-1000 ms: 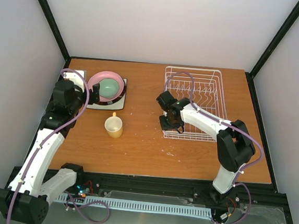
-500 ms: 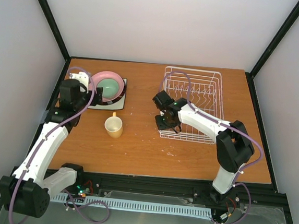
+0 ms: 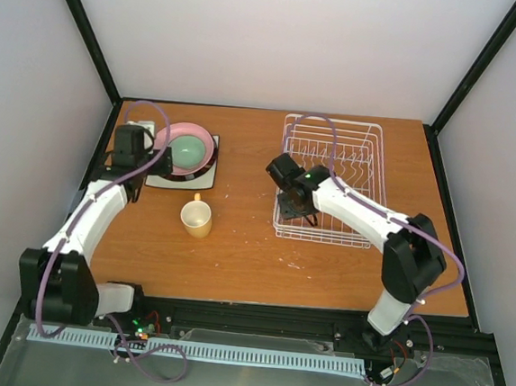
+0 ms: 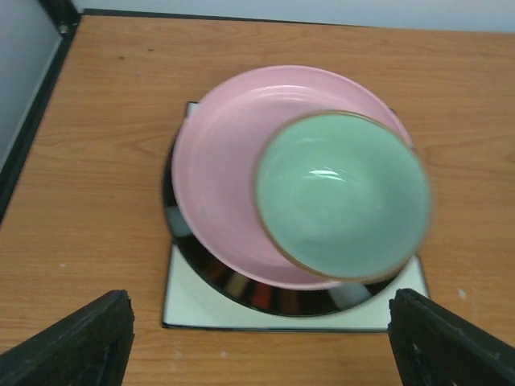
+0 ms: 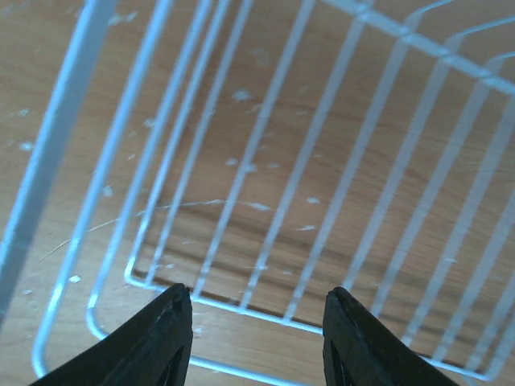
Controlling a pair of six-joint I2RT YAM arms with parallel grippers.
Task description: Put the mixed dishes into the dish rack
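A mint-green bowl (image 4: 342, 193) sits in a pink round plate (image 4: 225, 161), on a black-rimmed round plate (image 4: 265, 291), on a white square plate (image 4: 201, 310). This stack (image 3: 184, 155) is at the back left. My left gripper (image 4: 261, 346) is open and empty, its fingers spread just short of the stack's near edge. A pale yellow mug (image 3: 196, 216) stands upright in front of the stack. My right gripper (image 5: 257, 322) is open and empty above the near-left corner of the white wire dish rack (image 5: 265, 137). The rack (image 3: 351, 165) holds nothing.
The black frame posts and white walls close in the table at the back and sides. The left arm's purple cable (image 3: 152, 111) loops just left of the stack. Bare wood (image 3: 245, 237) lies between the mug and the rack.
My left arm has lowered its gripper at the left side of the stack. My right gripper has moved a little back over the rack's corner.
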